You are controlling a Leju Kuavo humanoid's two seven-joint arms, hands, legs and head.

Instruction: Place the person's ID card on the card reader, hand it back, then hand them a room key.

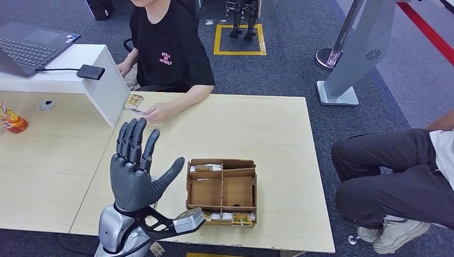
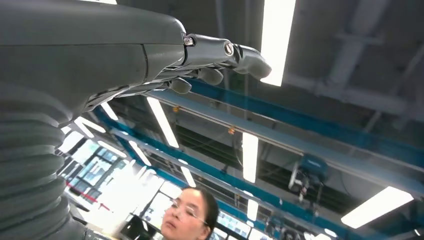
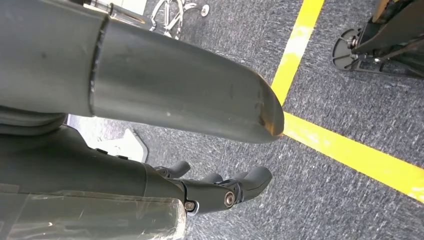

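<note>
Now L hand (image 1: 136, 168) raised palm-forward over table (image 1: 278, 123), fingers spread, holding nothing.

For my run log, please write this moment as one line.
left hand: raised, palm forward, holds nothing | right hand: hanging over floor | card: on table by person's hand | card reader: bare

Light wooden table (image 1: 278, 128) — few things on it.
A compartmented wooden tray (image 1: 221, 191) near the front edge; cards (image 1: 134, 101) lie at the far side — a person's hand (image 1: 158, 112) rests beside them.
</note>
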